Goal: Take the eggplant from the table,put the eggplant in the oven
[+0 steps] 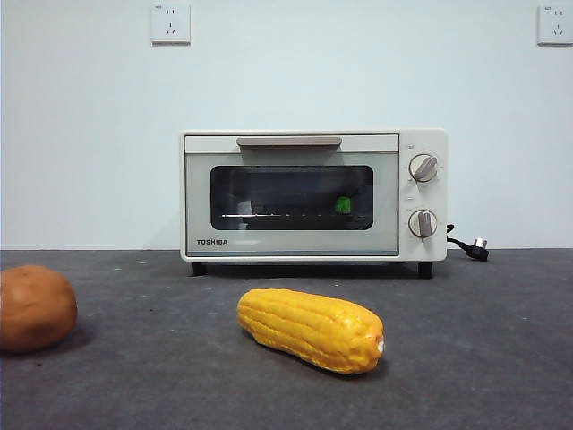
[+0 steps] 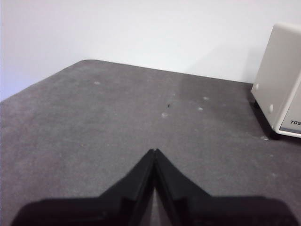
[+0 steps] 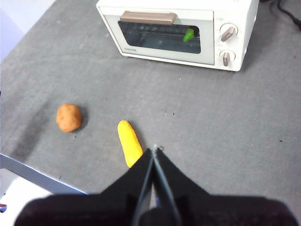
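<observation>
The cream-white oven (image 1: pixel 313 195) stands at the back of the grey table (image 1: pixel 466 340) with its door closed. Through the glass I see the eggplant's green stem cap (image 1: pixel 343 205) on the wire rack; its dark body is hard to make out. From above, the cap (image 3: pixel 188 35) shows behind the oven (image 3: pixel 178 30) window. My right gripper (image 3: pixel 154 151) hangs shut high above the table, near the corn. My left gripper (image 2: pixel 154 151) is shut over bare table, left of the oven's side (image 2: pixel 280 101). Neither holds anything.
A yellow corn cob (image 1: pixel 311 329) lies in front of the oven, also seen as the corn (image 3: pixel 129 142) from above. A brown potato (image 1: pixel 34 307) sits at the left, the potato (image 3: pixel 69 117) lying left of the corn. A black plug (image 1: pixel 473 246) lies right of the oven.
</observation>
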Action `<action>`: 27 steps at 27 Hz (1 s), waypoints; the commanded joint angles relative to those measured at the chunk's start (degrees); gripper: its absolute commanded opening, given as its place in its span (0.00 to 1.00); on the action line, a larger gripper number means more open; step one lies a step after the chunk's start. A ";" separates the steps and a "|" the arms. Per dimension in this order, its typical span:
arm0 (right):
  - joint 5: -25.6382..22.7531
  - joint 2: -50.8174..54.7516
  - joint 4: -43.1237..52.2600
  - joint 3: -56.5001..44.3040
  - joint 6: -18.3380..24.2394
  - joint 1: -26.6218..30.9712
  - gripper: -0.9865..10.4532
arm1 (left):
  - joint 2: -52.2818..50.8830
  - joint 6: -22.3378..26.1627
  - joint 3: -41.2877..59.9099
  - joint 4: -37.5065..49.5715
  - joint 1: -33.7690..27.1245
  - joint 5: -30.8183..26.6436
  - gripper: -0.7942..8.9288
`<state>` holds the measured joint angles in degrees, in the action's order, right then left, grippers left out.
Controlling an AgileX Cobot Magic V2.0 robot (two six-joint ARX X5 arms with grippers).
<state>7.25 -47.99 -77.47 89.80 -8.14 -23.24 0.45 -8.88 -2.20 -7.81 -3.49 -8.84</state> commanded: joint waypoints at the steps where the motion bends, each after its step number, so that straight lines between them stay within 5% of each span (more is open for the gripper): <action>1: -0.24 -1.09 -1.25 0.02 -0.22 -0.04 0.09 | -0.22 -0.72 1.27 -0.74 0.59 -0.20 0.08; 27: -0.31 -24.04 -1.09 0.02 -0.22 -0.04 0.09 | 0.74 0.07 1.70 -1.36 6.32 3.06 0.08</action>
<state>7.22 -72.03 -77.47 89.80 -8.14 -23.24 1.13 -9.06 -0.95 -9.72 2.76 -5.98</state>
